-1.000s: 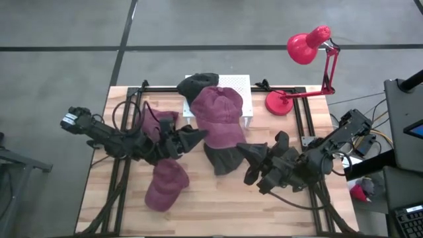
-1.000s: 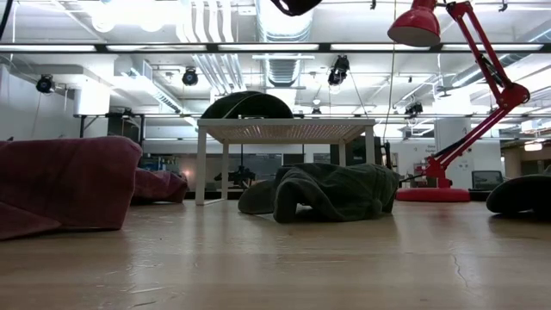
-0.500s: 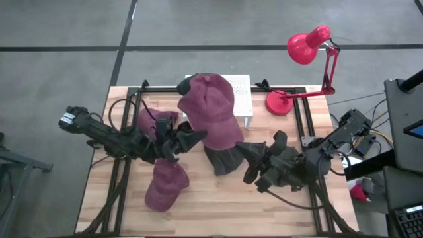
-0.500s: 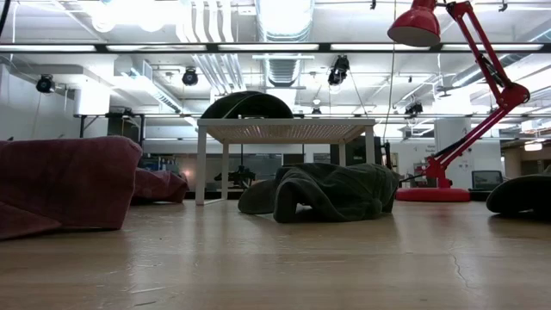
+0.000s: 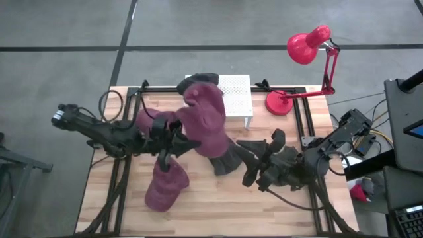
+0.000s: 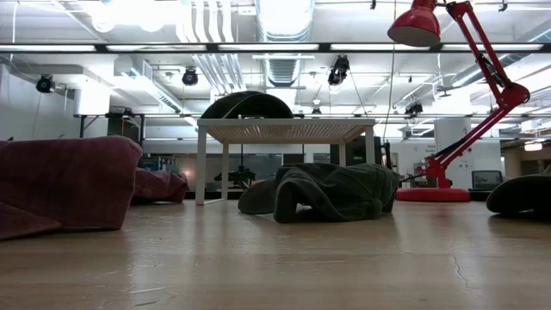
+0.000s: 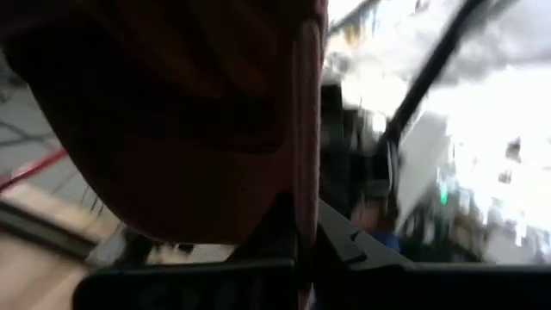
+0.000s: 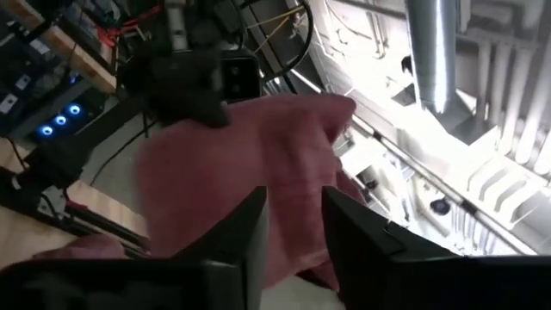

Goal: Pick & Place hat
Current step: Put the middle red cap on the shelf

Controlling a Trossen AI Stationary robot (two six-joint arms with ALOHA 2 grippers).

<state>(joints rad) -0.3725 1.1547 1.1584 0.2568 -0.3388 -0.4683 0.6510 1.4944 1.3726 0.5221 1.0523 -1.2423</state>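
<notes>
Since a second ago the maroon hat (image 5: 206,122) has swung off the white rack (image 5: 236,89) toward my left side, and my left tool (image 5: 173,147) went from open to clamped on its edge, while the right tool (image 5: 239,147) started to part its fingers

Left tool: closed, gripping the maroon hat by the brim edge. In the left wrist view the cloth (image 7: 181,120) hangs right over the fingers, so the pinch is on a thin fold, good for lifting, loose for steering

Right tool: sits just beside the dark green hat (image 5: 221,160) mid worktop (image 5: 218,205), fingers a little apart with pink cloth showing between them in its wrist view (image 8: 258,185). I read that as letting go after a handover, but whether it holds anything now I cannot tell

The hat is up in the air, hanging from the left tool, not resting on the worktop; the low view shows no trace of it at table height

Others: a second maroon hat (image 5: 165,186) lies near the front left, a third (image 5: 147,120) under the left arm, a dark hat (image 5: 195,80) on the rack's back corner, red lamp (image 5: 305,47) at the far right

My guess: the left arm is hauling this hat to the maroon pile, so colours are sorted left
</notes>
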